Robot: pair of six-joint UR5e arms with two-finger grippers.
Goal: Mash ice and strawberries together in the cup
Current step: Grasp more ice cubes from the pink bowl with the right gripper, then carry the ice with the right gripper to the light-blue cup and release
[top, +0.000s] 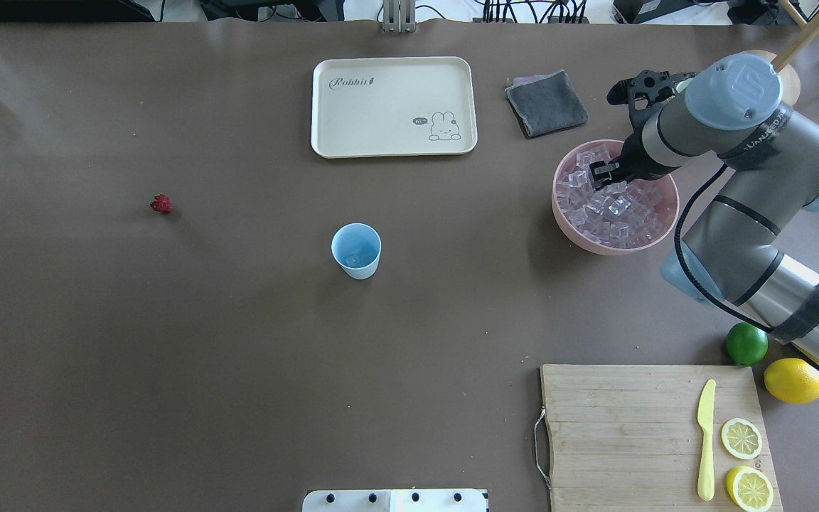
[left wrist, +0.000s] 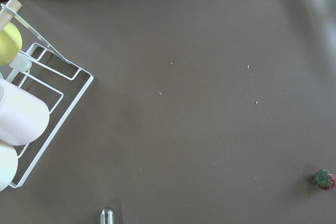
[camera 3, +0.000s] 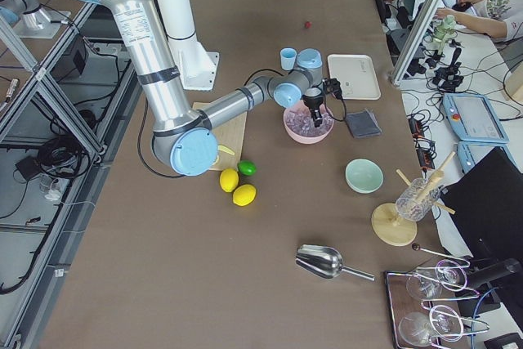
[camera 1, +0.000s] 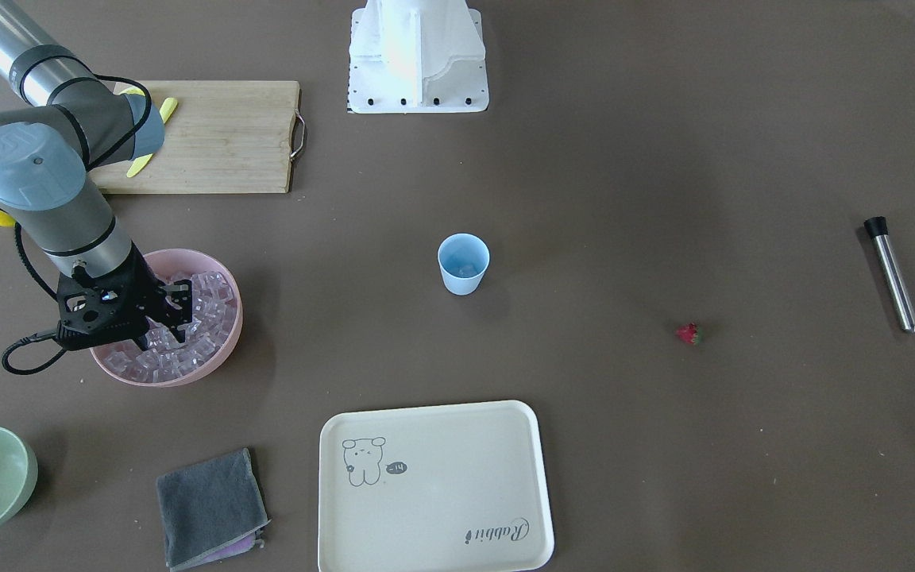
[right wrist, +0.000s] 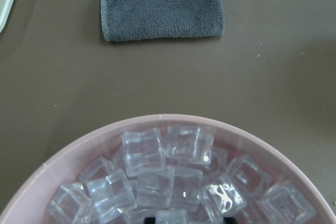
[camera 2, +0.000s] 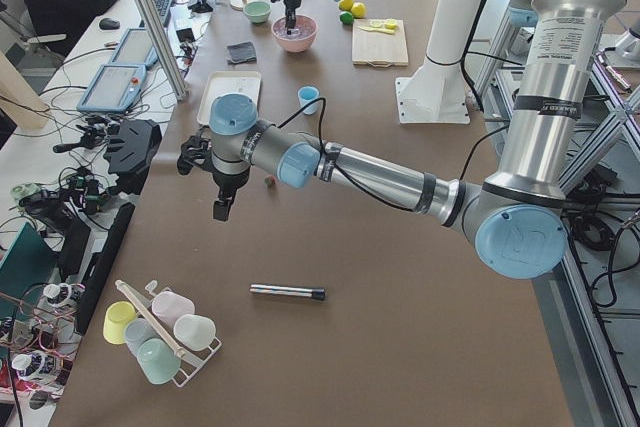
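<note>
1. Brown bench [camera 1: 664, 119], front-facing view: the cup [camera 1: 463, 264] stands upright near the centre. The strawberry [camera 1: 689, 334] lies on the bare bench, well apart from the cup. The right gripper [camera 1: 162, 338] points down inside the pink bowl [camera 1: 231, 338], among the ice [camera 1: 207, 306]. A metal rod [camera 1: 892, 276] lies beyond the strawberry, far from the bowl.
2. Overhead view: the cup sits between the strawberry and the pink bowl. A cream tray [top: 394, 107] lies beyond the cup. A grey cloth [top: 547, 103] lies near the bowl.
3. Left-side view: the left gripper [camera 2: 221, 211] hangs above the bench near the strawberry. Its fingers [camera 2: 220, 209] read as one dark shape, so I cannot tell whether they are spread or pressed together.
4. Right-side view: the right gripper points straight down into the pink bowl. The cup stands beyond it.
5. Left wrist view: the strawberry lies at the lower right. A wire rack [left wrist: 63, 98] with tumblers [left wrist: 18, 116] fills the left edge.
6. Right wrist view: two dark tips show at the bottom edge, spread apart. Ice cubes lie between and around them, and one is pinched between the tips.
</note>
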